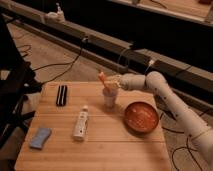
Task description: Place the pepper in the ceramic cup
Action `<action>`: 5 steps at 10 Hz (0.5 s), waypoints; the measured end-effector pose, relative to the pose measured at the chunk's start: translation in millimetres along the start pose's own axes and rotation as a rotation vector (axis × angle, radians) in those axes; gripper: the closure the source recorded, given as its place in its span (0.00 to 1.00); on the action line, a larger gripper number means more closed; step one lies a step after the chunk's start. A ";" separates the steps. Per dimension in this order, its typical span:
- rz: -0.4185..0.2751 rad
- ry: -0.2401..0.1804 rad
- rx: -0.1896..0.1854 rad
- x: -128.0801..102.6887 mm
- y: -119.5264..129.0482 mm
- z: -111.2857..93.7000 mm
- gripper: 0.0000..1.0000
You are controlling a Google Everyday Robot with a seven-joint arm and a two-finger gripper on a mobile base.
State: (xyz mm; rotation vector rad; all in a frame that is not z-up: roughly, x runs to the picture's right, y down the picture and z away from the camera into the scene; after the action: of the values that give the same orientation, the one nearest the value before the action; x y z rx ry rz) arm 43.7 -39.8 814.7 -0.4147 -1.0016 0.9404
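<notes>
The pepper (103, 80) is a small orange-red tapering piece tilted just above the ceramic cup (109, 98), a pale white-grey cup standing on the wooden table (95, 145) near its far middle. My gripper (110, 84) reaches in from the right on a white arm and is opening to let go of the pepper, directly over the cup's rim. The pepper's lower end is at or just inside the cup's mouth; I cannot tell which.
A round reddish-brown dish (141, 116) sits right of the cup. A white capped tube-like bottle (80, 123) lies at the middle. A black object (62, 94) lies at the far left, a blue sponge (40, 138) at the near left. Cables run on the floor behind.
</notes>
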 end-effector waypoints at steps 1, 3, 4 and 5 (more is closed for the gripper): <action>0.002 0.002 0.007 3.4 -2.9 -1.1 0.49; 0.010 0.006 0.016 11.6 -5.6 -3.9 0.27; 0.015 0.002 0.019 12.6 -6.7 -5.8 0.22; 0.020 -0.002 0.023 13.0 -7.7 -7.8 0.20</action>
State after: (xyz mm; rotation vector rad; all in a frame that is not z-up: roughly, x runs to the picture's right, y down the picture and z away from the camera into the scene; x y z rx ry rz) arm 56.7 -32.5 822.9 -0.4055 -0.9889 0.9699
